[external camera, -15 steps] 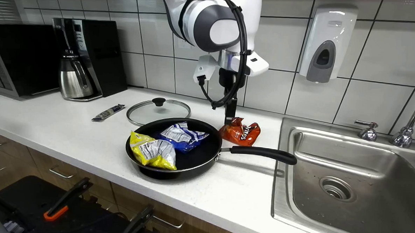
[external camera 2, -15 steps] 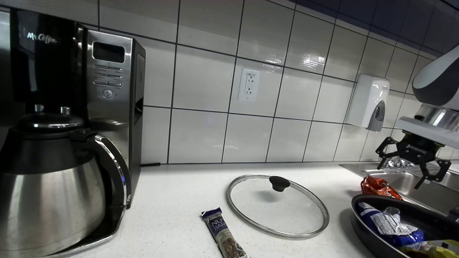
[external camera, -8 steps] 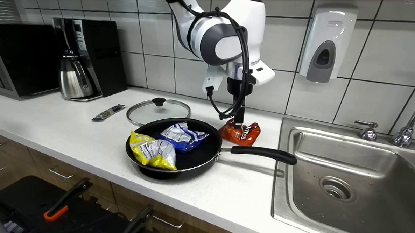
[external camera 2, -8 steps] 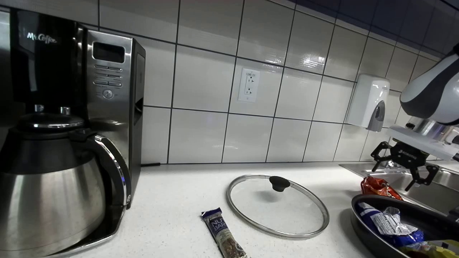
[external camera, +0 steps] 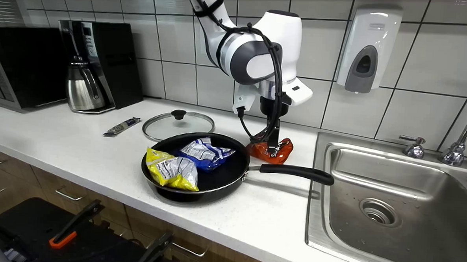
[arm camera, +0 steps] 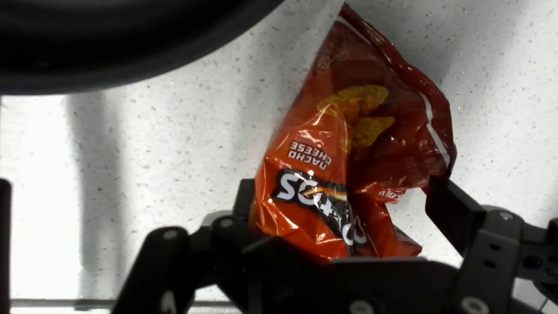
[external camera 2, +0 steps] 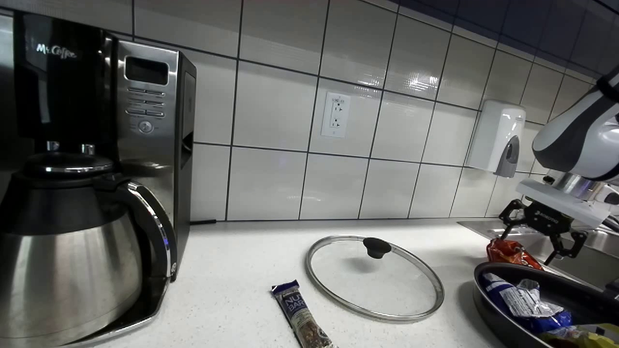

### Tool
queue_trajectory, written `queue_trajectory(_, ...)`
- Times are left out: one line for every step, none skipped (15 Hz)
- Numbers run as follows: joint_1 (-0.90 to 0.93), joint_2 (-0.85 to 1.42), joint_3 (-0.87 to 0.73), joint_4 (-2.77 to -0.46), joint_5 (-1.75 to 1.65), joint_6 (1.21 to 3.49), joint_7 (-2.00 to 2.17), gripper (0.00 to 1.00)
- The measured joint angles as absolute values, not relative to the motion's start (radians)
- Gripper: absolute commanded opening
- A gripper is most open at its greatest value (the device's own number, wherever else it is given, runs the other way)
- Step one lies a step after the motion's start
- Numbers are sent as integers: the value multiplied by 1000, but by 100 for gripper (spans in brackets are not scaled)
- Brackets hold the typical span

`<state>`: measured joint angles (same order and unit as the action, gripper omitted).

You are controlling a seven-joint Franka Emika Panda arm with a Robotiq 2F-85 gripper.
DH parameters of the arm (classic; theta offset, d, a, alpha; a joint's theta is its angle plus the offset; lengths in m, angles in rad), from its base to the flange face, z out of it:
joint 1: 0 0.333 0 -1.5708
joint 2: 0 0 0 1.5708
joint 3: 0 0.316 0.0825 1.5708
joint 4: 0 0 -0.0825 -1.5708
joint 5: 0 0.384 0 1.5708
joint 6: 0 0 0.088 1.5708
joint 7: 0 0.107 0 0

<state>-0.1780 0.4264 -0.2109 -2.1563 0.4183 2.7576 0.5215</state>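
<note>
Straddling red Doritos nacho cheese bag point(arm camera: 344, 144), we have gripper point(arm camera: 340, 191) wide apart, nothing pinched. Bag lies on countertop point(external camera: 261, 215), just beside frying pan point(external camera: 219, 179). Best, we judge: go down straight, avoid pan, close gently across crumpled middle, without crushing.

Red-orange chip bag point(arm camera: 340, 165), glossy; crumpled, a deep crease cutting through the white-on-black brand lettering; "NACHO CHEESE" and printed yellow chips face up, lettering inverted in the wrist view; one flank darker red, thin white line near its edge; lies on the white countertop point(arm camera: 183, 152), between black pan point(arm camera: 130, 69) and steel sink point(external camera: 316, 213); near the pan, apart from it in the wrist view.
</note>
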Motion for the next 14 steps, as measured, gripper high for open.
queue_trajectory(-179, 432, -211, -2154, 425, 2760, 521, 100)
queue_trajectory(-181, 436, -211, -2152, 433, 2763, 521, 100)
queue_trajectory(-183, 440, -211, -2150, 439, 2765, 521, 100)
queue_trajectory(-184, 444, -211, -2148, 445, 2767, 522, 100)
queue_trajectory(-185, 447, -211, -2145, 451, 2769, 522, 100)
queue_trajectory(-186, 450, -211, -2144, 456, 2773, 522, 100)
queue_trajectory(-187, 452, -211, -2142, 460, 2776, 522, 100)
queue_trajectory(-187, 453, -211, -2141, 465, 2778, 522, 100)
queue_trajectory(-188, 454, -211, -2141, 469, 2779, 522, 100)
queue_trajectory(-189, 455, -211, -2140, 472, 2780, 522, 100)
queue_trajectory(-190, 455, -211, -2140, 472, 2781, 522, 100)
queue_trajectory(-191, 456, -211, -2140, 472, 2781, 522, 100)
queue_trajectory(-191, 456, -211, -2140, 473, 2782, 522, 100)
queue_trajectory(-191, 457, -211, -2140, 473, 2782, 522, 100)
